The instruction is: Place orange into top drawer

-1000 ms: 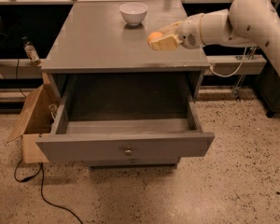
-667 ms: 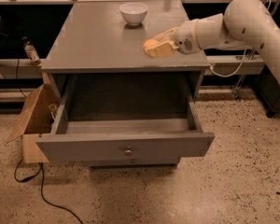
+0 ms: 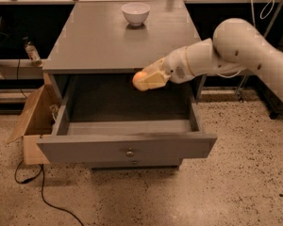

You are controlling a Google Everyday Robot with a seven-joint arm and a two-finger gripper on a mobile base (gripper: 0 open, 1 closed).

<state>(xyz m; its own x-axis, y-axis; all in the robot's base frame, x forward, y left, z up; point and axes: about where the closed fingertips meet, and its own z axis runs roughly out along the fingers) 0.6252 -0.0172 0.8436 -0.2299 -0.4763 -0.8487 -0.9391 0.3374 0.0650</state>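
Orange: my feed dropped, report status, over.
Gripper shut on orange, over open top drawer. Not yet released. White bowl on cabinet top, well aside.

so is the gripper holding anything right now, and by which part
Yes: the gripper is shut on the orange, clamped by its sides between the fingertips, above the back of the open top drawer.

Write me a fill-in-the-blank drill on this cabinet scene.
The top drawer is pulled ____.
Over it, the end effector grips an ____.
On the cabinet top stands a white ____.
Missing words: open; orange; bowl.
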